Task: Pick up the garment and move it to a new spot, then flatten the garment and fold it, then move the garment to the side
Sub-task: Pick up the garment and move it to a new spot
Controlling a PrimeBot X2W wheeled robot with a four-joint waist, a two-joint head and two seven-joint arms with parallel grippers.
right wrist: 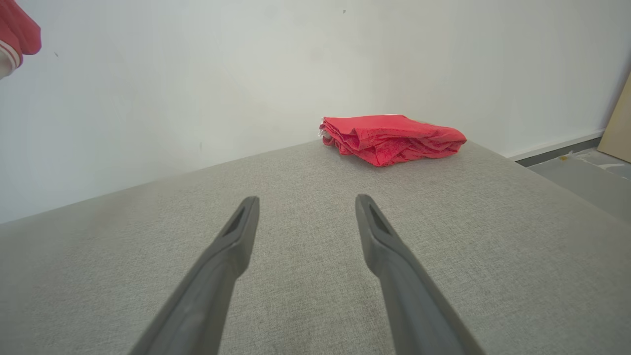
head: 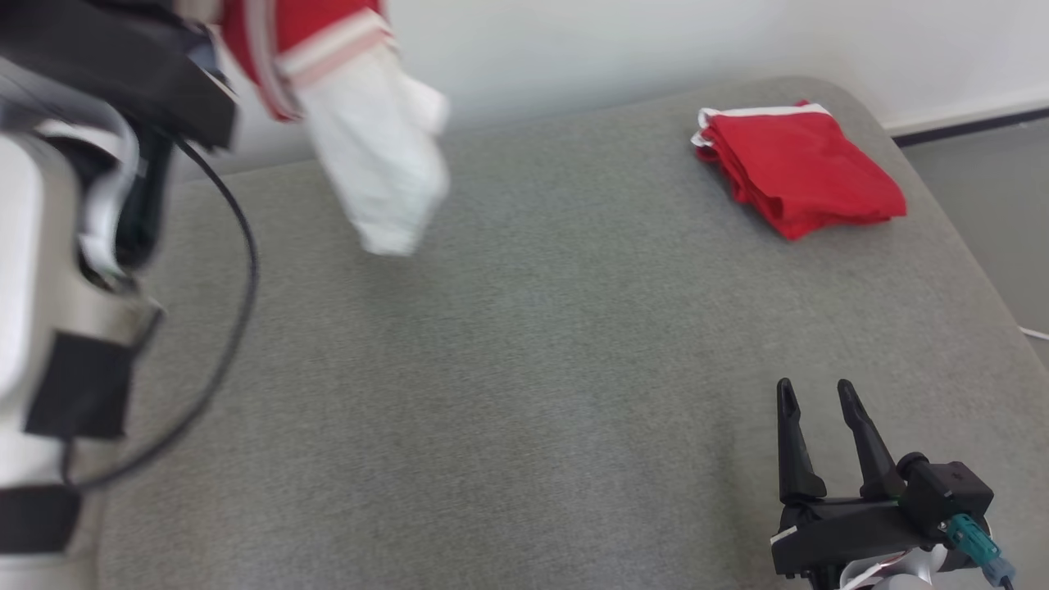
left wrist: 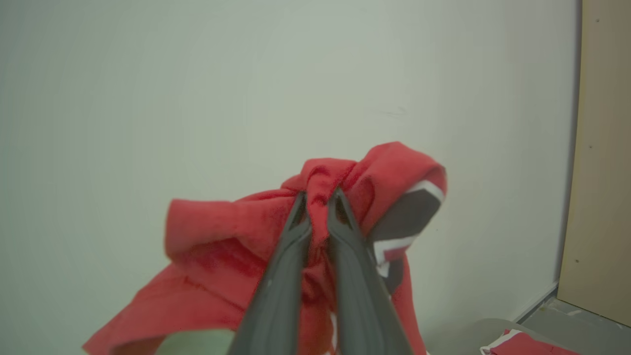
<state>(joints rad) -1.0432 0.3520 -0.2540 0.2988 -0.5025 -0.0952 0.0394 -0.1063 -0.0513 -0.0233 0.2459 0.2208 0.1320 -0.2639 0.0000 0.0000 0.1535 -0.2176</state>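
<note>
The red garment with a white panel and striped trim [head: 373, 156] is found clear of the grey fabric-covered surface [head: 524, 393]. It hangs in the air above the far left part of that surface and is blurred in the head view. It is held by the left gripper [left wrist: 318, 197], whose two long dark fingers are closed narrowly on a bunched ridge of red cloth. The rest of the fabric is draped below and to either side of them, against the pale wall [left wrist: 197, 74]. A pinch on a gathered fold, rather than on an edge, is judged to serve for carrying only. From this hold the crumpled garment could hardly be laid flat without a regrasp.

The right gripper [head: 815, 393] is seen low at the near right of the surface, its fingers spread wide and holding nothing. It is judged to be parked there so that the middle of the surface is free for laying down.

A folded red cloth [head: 799, 168] is noted at the far right corner, well apart from the hanging garment. The step in hand is judged to be the move to a new spot. Flattening and folding are not yet begun.
</note>
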